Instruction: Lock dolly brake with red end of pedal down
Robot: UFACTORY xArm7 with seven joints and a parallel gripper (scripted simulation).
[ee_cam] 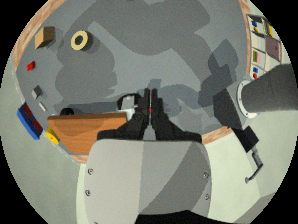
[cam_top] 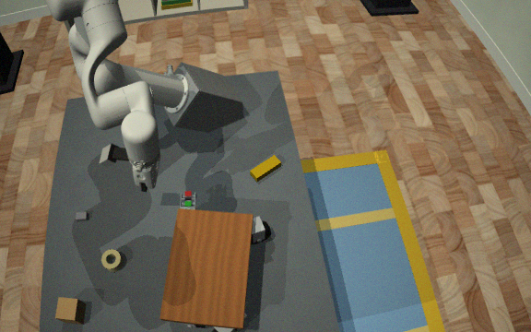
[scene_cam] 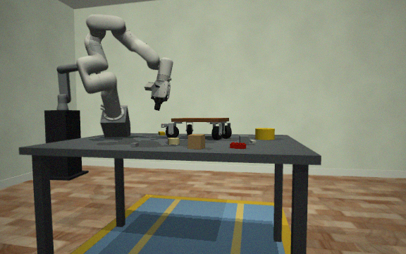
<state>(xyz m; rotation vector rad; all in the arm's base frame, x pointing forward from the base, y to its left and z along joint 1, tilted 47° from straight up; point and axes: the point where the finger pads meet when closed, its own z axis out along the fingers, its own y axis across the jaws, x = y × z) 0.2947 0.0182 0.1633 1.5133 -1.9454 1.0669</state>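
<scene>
Wood-brown deck: the dolly (cam_top: 207, 267) has a flat wooden top on four black casters; it stands on the dark grey table (cam_top: 76, 152), toward the edge farthest from the arm's base and roughly midway between the two side edges.

Pedal: the brake pedal (cam_top: 188, 199) juts out from under the dolly's short side that faces the arm's base, with a red end outermost and a green end nearer the deck. From above I cannot tell which end sits lower.

Gripper: the gripper (cam_top: 144, 186) hangs well above the table, short of the pedal and off to one side of it; the exterior view shows it clear of the deck. Its jaws are pressed together with nothing between them, which suits a poke rather than a pinch.

Handling: the dolly rolls freely while unbraked, so I judge any sideways shove would carry it out of its allowed place. The pedal looks small, stiff and pivoted, so it should rock under a light, straight-down press.

Where to touch: the red end only, from directly overhead, with the closed fingertips.

Neighbours: a yellow block (cam_top: 265, 167), a tape roll (cam_top: 111, 259), a tan cube (cam_top: 70, 309) and a small grey block (cam_top: 80, 215) all lie apart from the pedal.
</scene>
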